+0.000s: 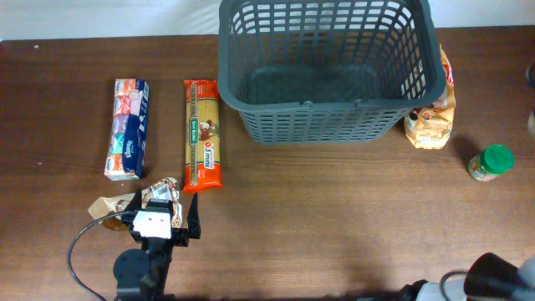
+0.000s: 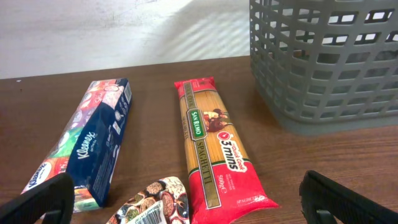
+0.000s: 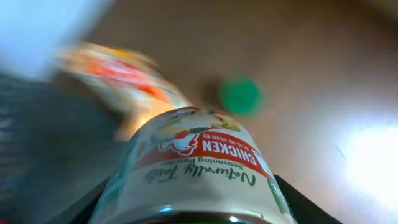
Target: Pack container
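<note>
Brown wooden table [image 1: 334, 226] | grey shopping basket [image 1: 326, 125] at far side | left gripper [image 2: 186, 193] released, jaws wide, just near of spaghetti pack [image 2: 211, 146] | right gripper [image 3: 193, 208] grasping chicken seasoning jar [image 3: 199, 155]

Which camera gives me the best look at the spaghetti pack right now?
Left wrist: the spaghetti pack lies full length and close up, with its label readable. The overhead view shows it whole but small, between the tissue box and the basket. The right wrist view does not show it.
</note>
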Available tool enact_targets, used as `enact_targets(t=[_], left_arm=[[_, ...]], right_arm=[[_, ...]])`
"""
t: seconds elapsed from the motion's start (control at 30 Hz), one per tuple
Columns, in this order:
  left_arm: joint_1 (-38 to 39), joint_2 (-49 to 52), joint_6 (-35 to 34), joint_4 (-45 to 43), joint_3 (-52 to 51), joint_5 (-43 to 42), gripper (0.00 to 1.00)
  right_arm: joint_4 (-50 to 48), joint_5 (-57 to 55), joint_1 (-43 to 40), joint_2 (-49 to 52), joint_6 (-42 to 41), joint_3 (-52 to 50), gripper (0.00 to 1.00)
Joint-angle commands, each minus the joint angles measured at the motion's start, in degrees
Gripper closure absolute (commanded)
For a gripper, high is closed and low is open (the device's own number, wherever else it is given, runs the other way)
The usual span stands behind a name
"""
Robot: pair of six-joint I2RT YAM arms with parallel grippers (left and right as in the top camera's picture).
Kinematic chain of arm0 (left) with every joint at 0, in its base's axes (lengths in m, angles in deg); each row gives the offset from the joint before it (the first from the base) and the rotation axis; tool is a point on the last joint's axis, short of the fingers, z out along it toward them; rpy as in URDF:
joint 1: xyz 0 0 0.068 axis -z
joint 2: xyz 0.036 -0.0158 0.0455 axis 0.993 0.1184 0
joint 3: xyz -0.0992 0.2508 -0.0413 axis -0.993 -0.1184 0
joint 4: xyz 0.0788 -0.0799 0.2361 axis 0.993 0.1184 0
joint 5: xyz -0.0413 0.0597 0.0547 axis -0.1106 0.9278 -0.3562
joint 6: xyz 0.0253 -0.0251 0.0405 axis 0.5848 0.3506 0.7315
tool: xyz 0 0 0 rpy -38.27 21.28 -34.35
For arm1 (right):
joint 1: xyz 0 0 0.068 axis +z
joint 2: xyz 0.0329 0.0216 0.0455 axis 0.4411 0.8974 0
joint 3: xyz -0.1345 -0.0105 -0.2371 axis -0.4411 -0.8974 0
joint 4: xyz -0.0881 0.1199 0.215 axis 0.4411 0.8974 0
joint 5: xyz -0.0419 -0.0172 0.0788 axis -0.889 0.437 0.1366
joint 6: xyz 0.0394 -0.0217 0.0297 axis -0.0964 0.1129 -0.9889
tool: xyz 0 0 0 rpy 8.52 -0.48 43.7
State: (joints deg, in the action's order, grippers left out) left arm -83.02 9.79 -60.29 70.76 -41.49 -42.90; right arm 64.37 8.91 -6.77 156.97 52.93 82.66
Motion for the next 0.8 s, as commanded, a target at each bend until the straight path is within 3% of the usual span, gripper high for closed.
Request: enact_targets(t=[0.0, 0.33, 0.5, 0.77], left_arm=[[-0.4, -0.5, -0.3, -0.1, -0.3, 0.2, 0.01], [-0.4, -0.5, -0.4, -0.1, -0.3, 0.2, 0.01], [-0.4, -0.5, -0.4, -0.1, -0.3, 0.2, 0.01], [-0.4, -0.5, -0.4, -0.1, -0.3, 0.2, 0.01]], right_arm=[[-1.2, 8.2, 9.0, -1.8, 1.3, 11.8, 0.96], [-14.5, 2.6, 36.8, 2.1, 0.2, 16.5, 0.96], [-18.5, -2.8, 42.8, 9.4, 0.3, 16.5, 0.96], [-19.0, -5.4, 43.9, 20.8, 0.3, 16.5, 0.96]])
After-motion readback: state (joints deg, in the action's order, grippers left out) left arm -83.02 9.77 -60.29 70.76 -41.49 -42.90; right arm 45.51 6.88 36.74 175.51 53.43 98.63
